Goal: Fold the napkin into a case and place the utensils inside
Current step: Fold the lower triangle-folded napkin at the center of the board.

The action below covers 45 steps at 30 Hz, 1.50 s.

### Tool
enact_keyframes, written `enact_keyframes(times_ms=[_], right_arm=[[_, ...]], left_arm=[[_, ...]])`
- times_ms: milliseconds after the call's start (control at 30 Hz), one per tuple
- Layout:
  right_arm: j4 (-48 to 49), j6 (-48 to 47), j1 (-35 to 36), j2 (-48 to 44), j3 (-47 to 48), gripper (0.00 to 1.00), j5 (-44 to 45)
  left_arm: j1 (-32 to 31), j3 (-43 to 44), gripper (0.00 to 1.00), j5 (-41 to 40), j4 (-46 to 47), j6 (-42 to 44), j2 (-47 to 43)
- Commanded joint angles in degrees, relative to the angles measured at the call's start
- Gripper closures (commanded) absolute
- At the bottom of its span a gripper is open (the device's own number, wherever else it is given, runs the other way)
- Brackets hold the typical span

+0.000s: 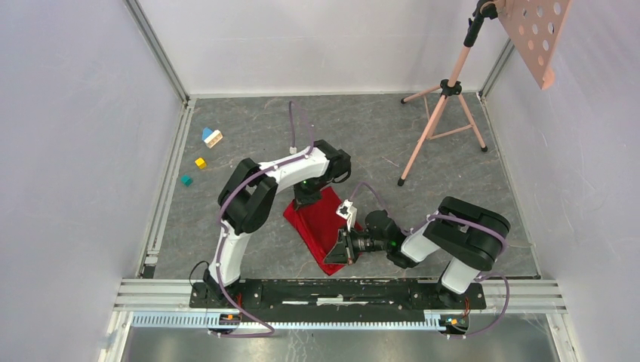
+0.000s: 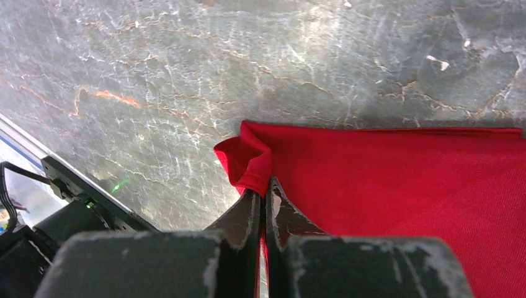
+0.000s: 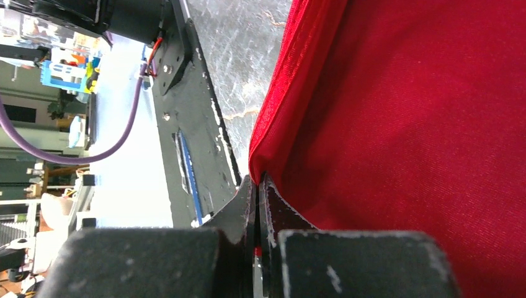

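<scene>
Both grippers clamp the red napkin (image 1: 317, 219), which lies on the grey marbled table (image 1: 392, 136) between the two arms. The left gripper (image 2: 265, 186) pinches a bunched far corner, jaws closed on the cloth. The right gripper (image 3: 257, 182) bites the near edge, jaws pressed together. From above, the wrists cover both gripped corners. Coloured toy blocks (image 1: 212, 137) sit well apart at far left. A pink tripod (image 1: 445, 113) stands far right, under a perforated panel (image 1: 537, 34) cut off by the frame.

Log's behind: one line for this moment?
phase: folding | left gripper: shut on napkin corner | right gripper: shut on napkin edge
</scene>
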Motion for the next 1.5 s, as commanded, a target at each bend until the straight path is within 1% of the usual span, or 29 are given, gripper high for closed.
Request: enact_keyframes(times_ms=[0, 67, 167, 233, 333, 400, 433, 533, 600, 667, 800, 900, 933, 967, 1067, 1133, 1200, 1233, 1267, 1300, 1367, 1467], right_arm=[[-9.3, -4.7, 0.8, -2.0, -0.9, 0.97, -3.5], [-13.1, -7.1, 0.6, -3.3, 0.1, 0.94, -2.0], [-19.5, -10.8, 0.2, -5.9, 2.1, 0.84, 0.2], [-23.8, -14.8, 0.2, -8.2, 3.9, 0.74, 1.2], [-30.1, -20.1, 0.2, -12.5, 5.8, 0.52, 4.9], [-31.4, -22.0, 0.2, -14.6, 6.2, 0.39, 7.6], [-31.3, -22.4, 0.2, -15.4, 6.3, 0.35, 8.8], [-29.6, -22.0, 0.4, -15.6, 6.9, 0.27, 12.5], [-30.2, -21.9, 1.0, -14.5, 8.5, 0.24, 16.2], [-30.8, -21.9, 2.1, -13.5, 10.2, 0.18, 20.1], [-31.1, -19.1, 4.6, -10.7, 13.0, 0.16, 25.1], [-33.4, -15.3, 5.9, -8.7, 14.5, 0.18, 29.0], [-34.0, -14.5, 6.4, -8.3, 14.6, 0.21, 30.3], [-34.2, -13.9, 6.9, -8.1, 14.5, 0.27, 31.7], [-34.2, -13.4, 7.9, -8.1, 14.1, 0.48, 34.3], [-33.5, -12.8, 8.1, -8.6, 13.0, 0.65, 34.8], [-32.8, -12.1, 8.1, -9.4, 11.7, 0.85, 35.4], [-32.5, -11.6, 8.1, -9.8, 11.2, 0.9, 35.8], [-32.2, -11.2, 8.1, -10.3, 10.6, 0.95, 36.3], [-31.6, -10.7, 8.1, -10.7, 9.8, 0.96, 36.8], [-30.8, -10.1, 8.1, -11.2, 8.8, 1.0, 37.3], [-30.6, -9.6, 8.1, -11.3, 8.8, 1.0, 37.6]], left_arm=[[0.1, 4.0, 0.98, -9.0, 1.6, 5.6, 2.2], [-0.1, 4.2, 0.98, -8.2, 2.5, 7.0, 3.1], [-0.9, 4.0, 0.98, -7.5, 3.3, 8.3, 3.6], [-1.6, 3.9, 0.98, -7.4, 3.6, 8.7, 3.7], [-2.8, 3.5, 0.98, -7.0, 4.3, 9.5, 3.8], [-3.3, 3.4, 0.98, -5.8, 4.9, 9.8, 3.9], [-3.6, 3.3, 0.98, -5.2, 5.1, 10.0, 3.9], [-4.3, 3.1, 0.98, -5.1, 5.2, 10.2, 3.8], [-4.3, 3.1, 0.98, -4.8, 5.1, 10.3, 3.7], [-4.4, 3.2, 0.98, -4.6, 5.2, 10.4, 3.5], [-4.3, 2.9, 0.98, -4.3, 5.7, 10.7, 2.8], [-4.3, 3.0, 0.98, -4.0, 5.7, 10.7, 2.5], [-4.4, 2.9, 0.98, -3.7, 6.0, 10.8, 2.3], [-4.4, 2.8, 0.98, -3.4, 6.2, 11.0, 2.1], [-4.3, 2.8, 0.98, -2.5, 6.7, 11.3, 1.8], [-4.3, 3.0, 0.98, -1.1, 7.5, 13.0, 1.4], [-4.3, 2.2, 0.98, 0.3, 9.3, 14.8, 0.0], [-4.4, 1.5, 0.97, 0.8, 10.3, 15.7, -1.0], [-4.3, 0.5, 0.91, 1.4, 11.8, 16.7, -2.4], [-4.3, -0.5, 0.82, 1.9, 13.1, 17.4, -3.8], [-4.3, -1.6, 0.73, 2.8, 15.1, 18.9, -7.0], [-4.3, -2.1, 0.58, 3.9, 16.4, 21.0, -10.8]])
